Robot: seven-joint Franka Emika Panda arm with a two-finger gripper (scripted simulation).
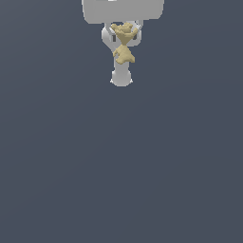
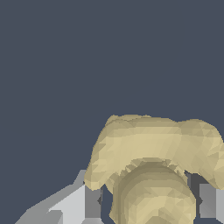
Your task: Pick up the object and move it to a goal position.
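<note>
The object [image 1: 124, 43] is a small tan-yellow knobbly figurine, held up at the top middle of the exterior view. My white gripper [image 1: 125, 32] is shut on its upper part, one finger on each side, and its lower lump hangs below the fingers. In the wrist view the object [image 2: 153, 162] fills the space between the two grey fingertips [image 2: 92, 202], close to the camera.
Behind the object in the exterior view a white part of the arm [image 1: 121, 76] reaches down. Everything else in both views is a plain dark grey-blue ground [image 1: 121, 166].
</note>
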